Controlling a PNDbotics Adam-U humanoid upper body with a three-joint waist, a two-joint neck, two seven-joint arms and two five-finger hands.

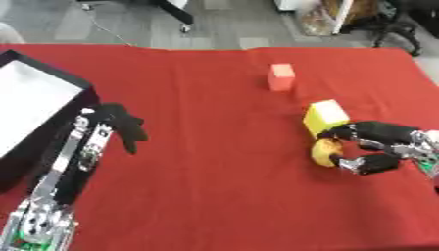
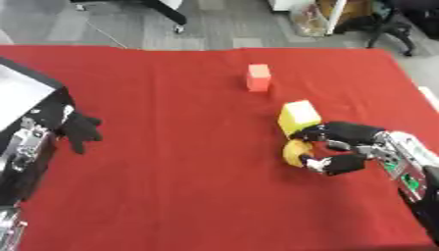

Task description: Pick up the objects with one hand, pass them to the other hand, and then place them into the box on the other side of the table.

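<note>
So the right hand [image 2: 343,147] is over on the right side of the red worktop [image 1: 214,162] with its fingers [image 2: 330,165] and thumb curled around a small yellow rounded thing [image 2: 296,151], looks like a grasp closing on it; the thing seems to be sitting on the cloth, so I'd say the pick is only just starting; can't tell if it's lifted at all. Right beside it, touching or nearly so, is a yellow block [image 1: 326,116], and further back sits an orange-red block [image 1: 281,77], well apart from the hand; both untouched as far as I can see.

The left hand [image 1: 120,125] hangs over the left part of the worktop next to the black box [image 1: 51,73], fingers relaxed and pointing roughly level, holding nothing; it's well apart from the right hand, so no handover yet.

The box shows a pale inside and I can't see any of the objects in it; my read is that basically everything is left to do: lift, pass across, drop in the box, then the two blocks.
</note>
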